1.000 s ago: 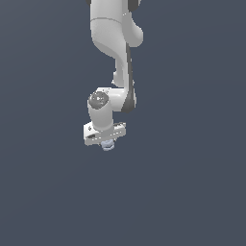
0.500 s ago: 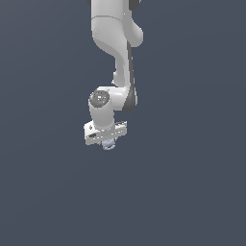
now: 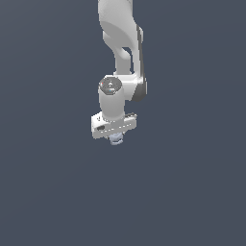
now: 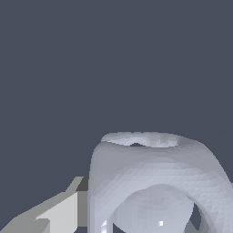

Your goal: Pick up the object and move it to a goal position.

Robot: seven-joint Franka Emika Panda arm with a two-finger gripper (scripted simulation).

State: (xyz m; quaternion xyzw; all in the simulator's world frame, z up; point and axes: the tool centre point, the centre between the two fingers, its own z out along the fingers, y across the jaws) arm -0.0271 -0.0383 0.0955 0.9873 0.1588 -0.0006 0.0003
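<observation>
object point(image 3: 115, 139) in the hand point(image 3: 114, 135)

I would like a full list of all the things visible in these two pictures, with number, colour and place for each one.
object: one, pale blue-grey, knobbly; in the exterior view it shows just under the white gripper; it fills the near part of the wrist view.
background: one, plain dark grey-blue, all around; no edge or mark shows on it.
arm: one, white with dark joints, coming down from the top of the exterior view.
gripper: one, white, at the arm's lower end, above the object.
fingers: only one shows, pale grey, beside the object in the wrist view; whether it touches cannot be told.
</observation>
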